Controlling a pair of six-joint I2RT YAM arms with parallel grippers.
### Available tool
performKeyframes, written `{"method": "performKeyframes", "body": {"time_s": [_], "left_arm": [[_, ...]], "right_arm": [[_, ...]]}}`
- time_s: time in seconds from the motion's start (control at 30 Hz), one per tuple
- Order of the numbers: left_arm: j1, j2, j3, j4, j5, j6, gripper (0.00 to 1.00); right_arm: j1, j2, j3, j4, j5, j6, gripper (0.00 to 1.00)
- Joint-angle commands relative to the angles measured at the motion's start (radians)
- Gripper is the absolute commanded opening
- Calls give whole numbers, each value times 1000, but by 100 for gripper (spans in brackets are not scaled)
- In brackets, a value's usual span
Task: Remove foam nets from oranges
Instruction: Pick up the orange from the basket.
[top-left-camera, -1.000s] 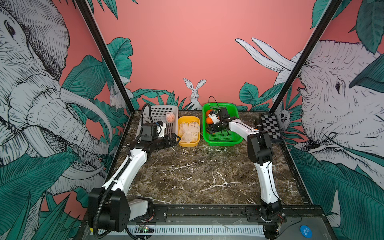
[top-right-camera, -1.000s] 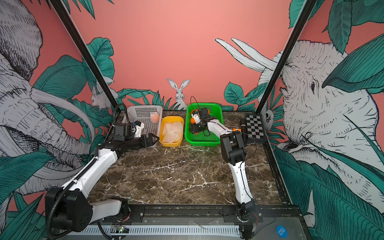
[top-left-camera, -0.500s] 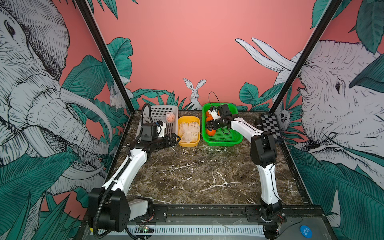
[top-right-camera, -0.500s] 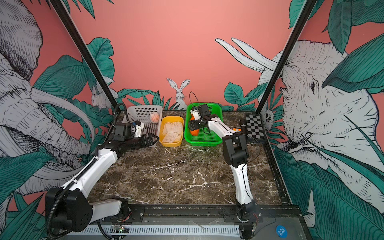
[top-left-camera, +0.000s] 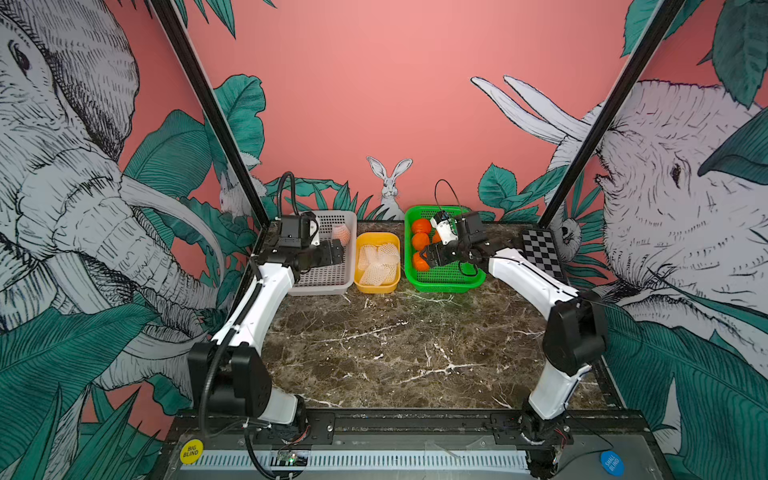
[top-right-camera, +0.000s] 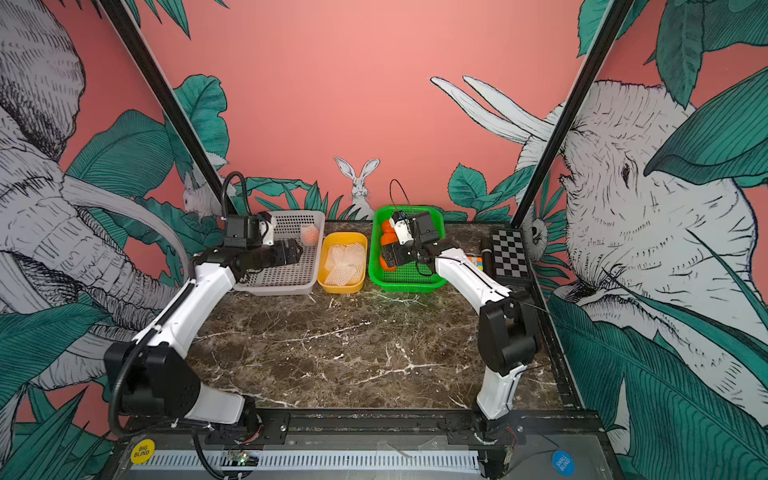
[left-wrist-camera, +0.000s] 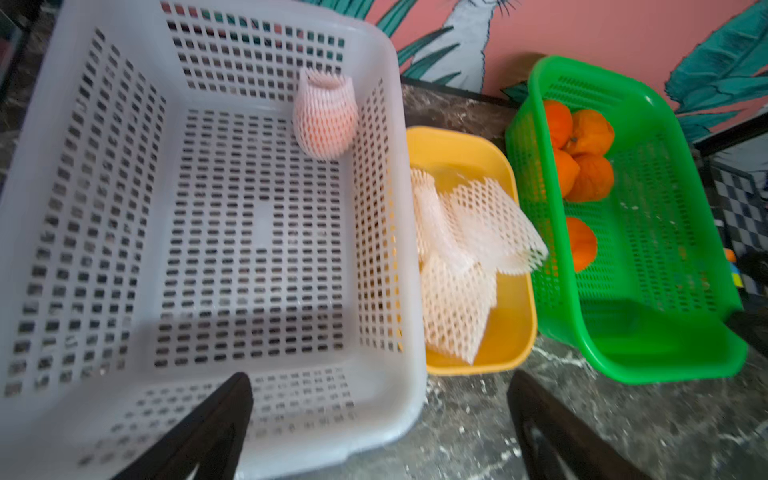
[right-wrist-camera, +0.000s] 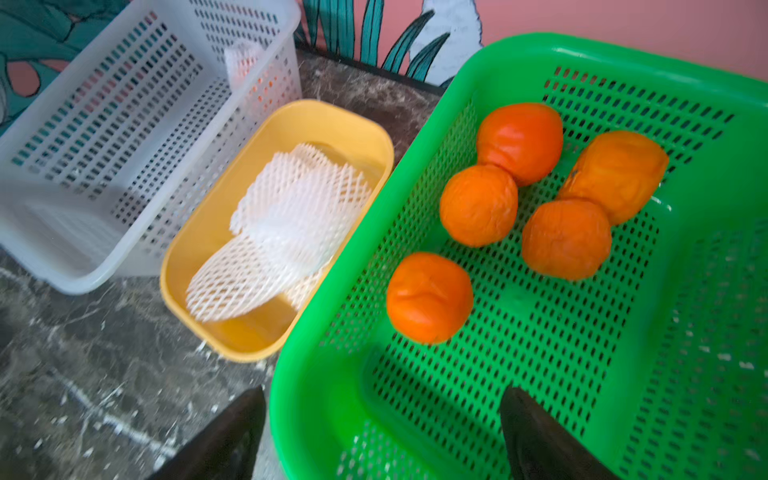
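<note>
Your left fingers (left-wrist-camera: 216, 428) spread wide, empty, over white basket (left-wrist-camera: 257, 224); one netted orange (left-wrist-camera: 325, 120) inside. Your right fingers (right-wrist-camera: 536, 436) apart, empty, over green basket (right-wrist-camera: 316, 395) with five bare oranges (right-wrist-camera: 478, 205).

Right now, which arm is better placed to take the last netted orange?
Left. The left gripper hangs open at the white basket holding the netted orange; the right gripper is open over the green basket of bare oranges, farther away.
</note>
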Motion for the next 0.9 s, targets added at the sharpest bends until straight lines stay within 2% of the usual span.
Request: {"method": "performKeyframes", "body": {"time_s": [0.0,0.1,0.2,0.43,0.57,0.87], "left_arm": [[15,167,166,-37,-64,49,98],[25,329,342,-38,-57,23,99],[34,478,511,-56,-46,15,99],[69,715,711,-3,24,-9,99],[76,807,784,41,71,-27,99],[76,914,821,155,139,-69,99]], "right_arm": [[19,-69,-111,82,19,50,88],[27,-120,-213,118,26,71,88],[39,-158,-247,125,21,75,88],[43,-153,-250,123,23,67,89],[47,-139,-233,120,13,71,89],[58,-101,-205,90,17,67,89]]}}
